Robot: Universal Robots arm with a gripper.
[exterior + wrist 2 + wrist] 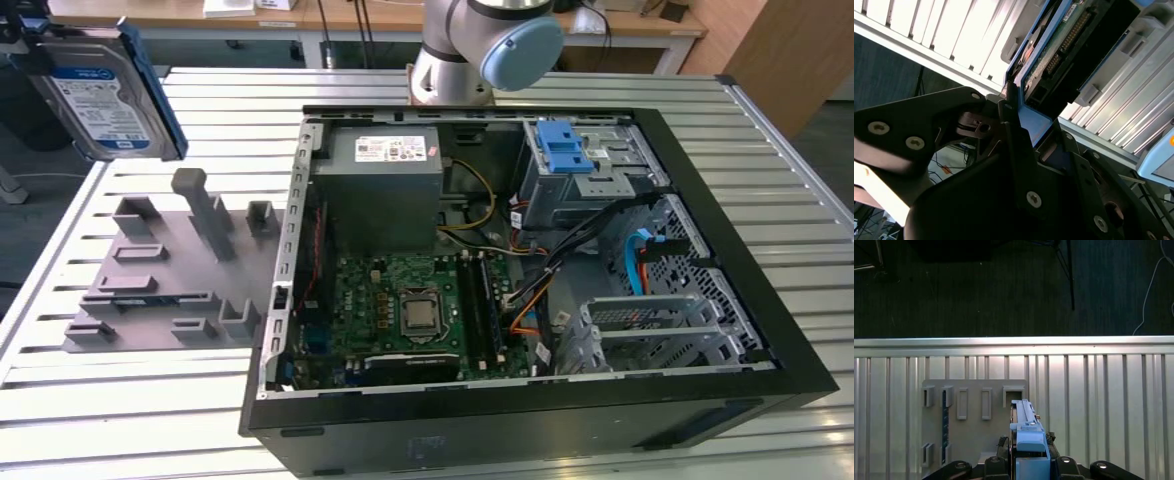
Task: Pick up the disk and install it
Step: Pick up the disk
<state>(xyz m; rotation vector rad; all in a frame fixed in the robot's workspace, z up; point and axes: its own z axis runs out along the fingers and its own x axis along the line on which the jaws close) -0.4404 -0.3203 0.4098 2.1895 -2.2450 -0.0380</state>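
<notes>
The disk (100, 95), a silver-grey drive with a white-and-blue label and a blue frame, hangs in the air at the exterior view's far upper left, above the table's edge. My gripper (1026, 466) is shut on it. The first wrist view looks along the disk's blue-framed edge (1026, 432), with a black finger (991, 465) on either side. In the second wrist view the disk's circuit-board side (1064, 42) and blue frame rise from between the black fingers (1014, 145).
An open black computer case (747, 400) lies on the slatted metal table (134, 420), showing a motherboard (414, 310), a power supply (380, 190) and a drive bay with a blue latch (567, 150). A grey fixture plate (160, 270) with slots lies beside it. The arm's base (481, 50) stands behind.
</notes>
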